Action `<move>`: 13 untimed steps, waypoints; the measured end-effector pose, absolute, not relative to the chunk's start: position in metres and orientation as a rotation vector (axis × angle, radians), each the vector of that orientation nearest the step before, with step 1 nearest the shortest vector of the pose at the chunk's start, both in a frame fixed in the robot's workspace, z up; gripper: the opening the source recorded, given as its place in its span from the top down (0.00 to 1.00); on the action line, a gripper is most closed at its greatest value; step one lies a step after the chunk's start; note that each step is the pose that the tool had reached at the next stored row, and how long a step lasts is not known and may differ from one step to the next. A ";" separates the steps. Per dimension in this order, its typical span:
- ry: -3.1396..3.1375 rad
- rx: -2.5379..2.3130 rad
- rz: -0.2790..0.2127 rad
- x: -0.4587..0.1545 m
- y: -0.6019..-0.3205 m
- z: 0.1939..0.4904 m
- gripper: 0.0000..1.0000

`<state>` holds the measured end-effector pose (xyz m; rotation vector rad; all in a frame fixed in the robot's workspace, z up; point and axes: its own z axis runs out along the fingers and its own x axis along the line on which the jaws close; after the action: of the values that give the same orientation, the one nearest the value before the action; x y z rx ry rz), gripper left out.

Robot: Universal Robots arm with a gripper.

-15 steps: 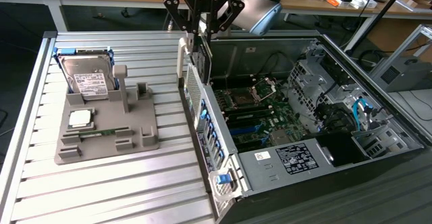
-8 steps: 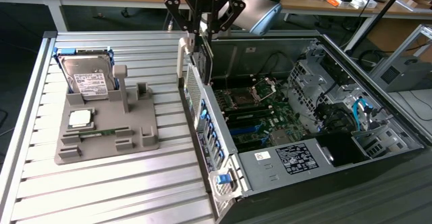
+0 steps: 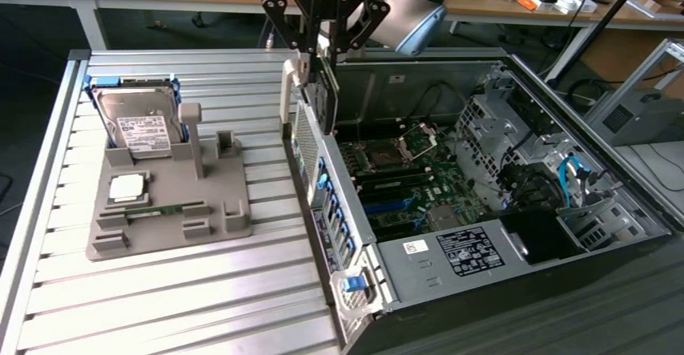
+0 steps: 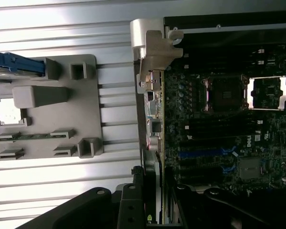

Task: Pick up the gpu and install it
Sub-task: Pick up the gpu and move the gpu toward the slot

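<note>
My gripper [image 3: 319,68] is shut on the gpu [image 3: 327,102], a thin dark card that hangs edge-down from the fingers, its silver end bracket [image 3: 287,90] toward the exterior view's left. The card hovers above the rear wall of the open computer case [image 3: 320,187], beside the motherboard [image 3: 401,179]. In the wrist view the gpu [image 4: 152,119] shows edge-on between the black fingers [image 4: 133,200], with its bracket [image 4: 155,52] at the far end, lined up along the motherboard's [image 4: 219,133] edge near the blue slots [image 4: 205,153].
A grey fixture tray [image 3: 230,219] on the slatted table holds a hard drive [image 3: 139,123], a processor chip [image 3: 128,187] and a memory stick [image 3: 160,209]. Inside the case stand drive cages and cables [image 3: 534,171] and a power supply [image 3: 465,251].
</note>
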<state>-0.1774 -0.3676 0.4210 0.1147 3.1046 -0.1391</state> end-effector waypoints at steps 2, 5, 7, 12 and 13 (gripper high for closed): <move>3.104 0.115 -0.141 -0.177 -0.368 0.421 0.73; 3.104 0.115 -0.143 -0.176 -0.368 0.421 0.73; 3.104 0.115 -0.145 -0.176 -0.368 0.421 0.73; 3.104 0.115 -0.151 -0.174 -0.368 0.421 0.73; 3.104 0.115 -0.152 -0.174 -0.368 0.421 0.73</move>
<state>-0.1743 -0.3676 0.4209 0.1146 3.1037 -0.1516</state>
